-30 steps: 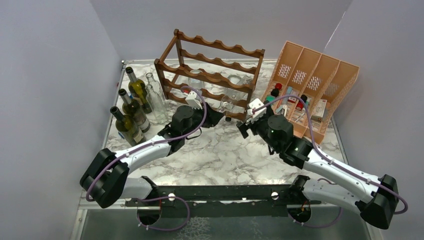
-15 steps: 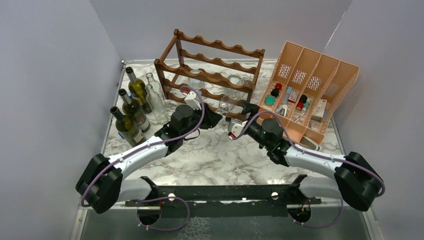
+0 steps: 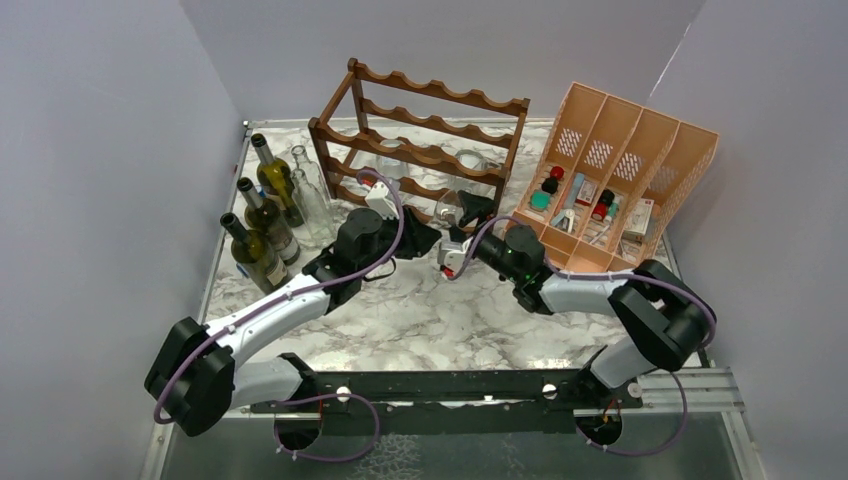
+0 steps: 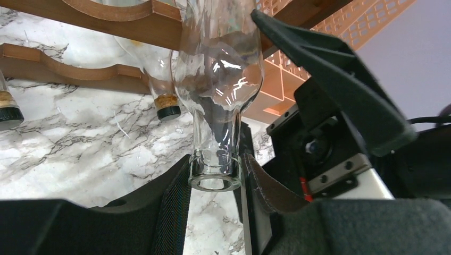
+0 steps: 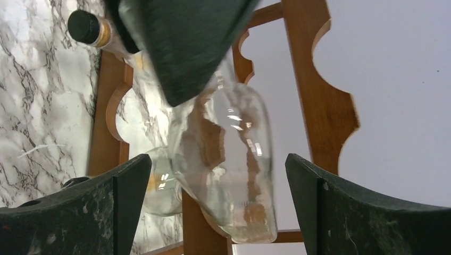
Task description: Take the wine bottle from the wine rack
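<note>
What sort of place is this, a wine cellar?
Likely a robot test booth, not a cellar: plain pale walls box in a marble-patterned tabletop with a dark brown wooden wine rack, and two white-and-black robot arms are bolted at its near edge.

The left gripper is squeezing the thin neck of a clear glass wine bottle, one dark finger on each side, just above the bottle's open mouth. The bottle's fat part is reaching up across the brown wavy rails of the wine rack. Another small bottle with a black cap is poking out under the rail, and one more black cap is peeking in at the left edge. The right gripper's black finger is sitting just beside the bottle. An orange organiser is showing behind it. The marble table is lying below.
</note>
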Motion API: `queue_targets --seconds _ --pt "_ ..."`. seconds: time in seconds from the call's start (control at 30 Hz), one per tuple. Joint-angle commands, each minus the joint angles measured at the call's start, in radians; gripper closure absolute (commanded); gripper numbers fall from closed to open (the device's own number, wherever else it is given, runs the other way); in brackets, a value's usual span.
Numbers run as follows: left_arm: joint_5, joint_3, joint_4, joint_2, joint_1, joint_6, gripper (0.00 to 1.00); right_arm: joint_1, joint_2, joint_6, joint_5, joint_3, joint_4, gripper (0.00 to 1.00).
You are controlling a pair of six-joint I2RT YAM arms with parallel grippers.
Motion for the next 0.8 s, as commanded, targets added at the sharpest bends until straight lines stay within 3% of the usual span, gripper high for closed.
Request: queue_targets --seconds 0.0,0.37,0.53,0.7,0.77 --pt "0.005 0.037 -0.037 -0.034 0.013 0.017 1.00 -0.013 0.067 -0.060 -0.007 0.032 0.135 0.01" --pt "0.025 0.058 -0.075 -0.049 0.019 0.014 1.00 -0.017 0.177 -0.124 -0.007 0.060 0.280 0.09" --pt "0.025 0.063 -0.097 -0.073 0.022 0.018 1.00 -0.016 0.182 -0.134 -0.018 0.064 0.295 0.24" --pt "0.002 0.058 -0.128 -0.099 0.023 0.017 1.00 -0.014 0.146 -0.122 -0.026 0.058 0.266 0.33" --pt "-0.001 0.059 -0.141 -0.107 0.024 0.017 0.93 -0.009 0.131 -0.118 -0.029 0.051 0.264 0.34"
